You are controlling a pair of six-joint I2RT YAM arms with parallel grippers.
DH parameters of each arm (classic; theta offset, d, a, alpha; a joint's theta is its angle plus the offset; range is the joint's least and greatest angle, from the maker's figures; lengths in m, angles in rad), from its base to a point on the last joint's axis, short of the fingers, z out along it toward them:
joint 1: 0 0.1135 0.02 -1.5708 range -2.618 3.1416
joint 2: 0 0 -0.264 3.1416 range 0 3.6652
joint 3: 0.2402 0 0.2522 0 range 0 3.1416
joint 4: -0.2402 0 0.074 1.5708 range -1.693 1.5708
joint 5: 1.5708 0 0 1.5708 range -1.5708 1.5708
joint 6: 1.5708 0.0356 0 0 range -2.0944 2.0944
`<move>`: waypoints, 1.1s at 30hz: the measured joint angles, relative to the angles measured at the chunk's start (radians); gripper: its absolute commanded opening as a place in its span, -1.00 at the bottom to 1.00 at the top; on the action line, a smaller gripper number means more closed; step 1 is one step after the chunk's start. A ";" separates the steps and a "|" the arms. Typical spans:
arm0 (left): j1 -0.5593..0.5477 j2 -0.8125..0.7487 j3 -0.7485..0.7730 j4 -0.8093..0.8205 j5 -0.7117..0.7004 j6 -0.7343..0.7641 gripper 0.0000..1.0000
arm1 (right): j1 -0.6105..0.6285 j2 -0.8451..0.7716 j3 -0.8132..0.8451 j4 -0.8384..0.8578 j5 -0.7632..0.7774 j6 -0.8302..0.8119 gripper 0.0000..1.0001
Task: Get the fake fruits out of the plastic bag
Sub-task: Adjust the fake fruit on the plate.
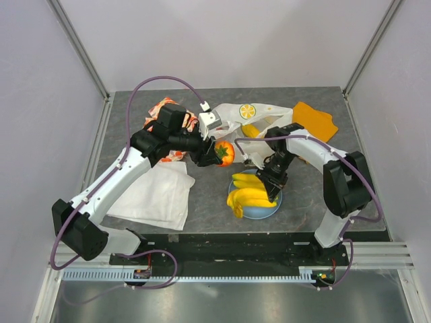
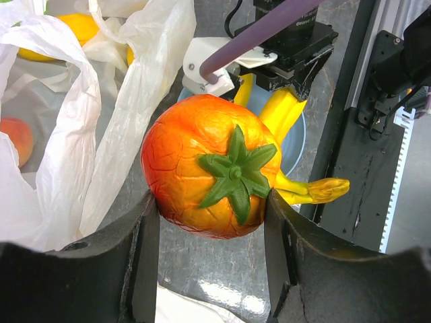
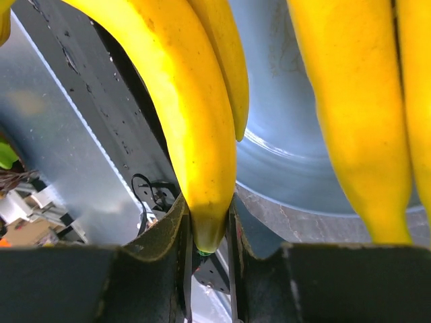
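Tools each clamp one fruit: left tool (image 2: 210,199) one red-orange round fruit (image 2: 188,151), right tool (image 3: 207,222) one banana (image 3: 195,121).

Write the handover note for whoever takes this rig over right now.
Left gripper: shut on the red-orange fruit, outside the plastic bag.
Right gripper: shut on a banana tip, with the bananas at the blue plate.
Done: bananas and red-orange fruit are out.
Left: release both. The peach and a yellow fruit are in the bag, and the lemon slice is at the bag.
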 measured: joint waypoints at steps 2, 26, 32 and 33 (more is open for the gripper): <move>0.000 0.000 0.000 0.001 0.000 0.000 -0.97 | 0.000 0.018 -0.010 -0.002 -0.002 0.001 -0.55; 0.014 -0.002 -0.011 0.003 -0.001 0.000 -0.97 | 0.006 0.130 -0.047 -0.039 -0.024 0.000 -0.54; 0.016 -0.004 -0.017 0.005 0.000 0.000 -0.97 | 0.005 0.163 -0.001 -0.049 -0.018 0.004 -0.54; 0.016 -0.004 -0.017 0.006 0.000 0.000 -0.97 | 0.005 0.166 0.002 -0.048 -0.018 0.005 -0.54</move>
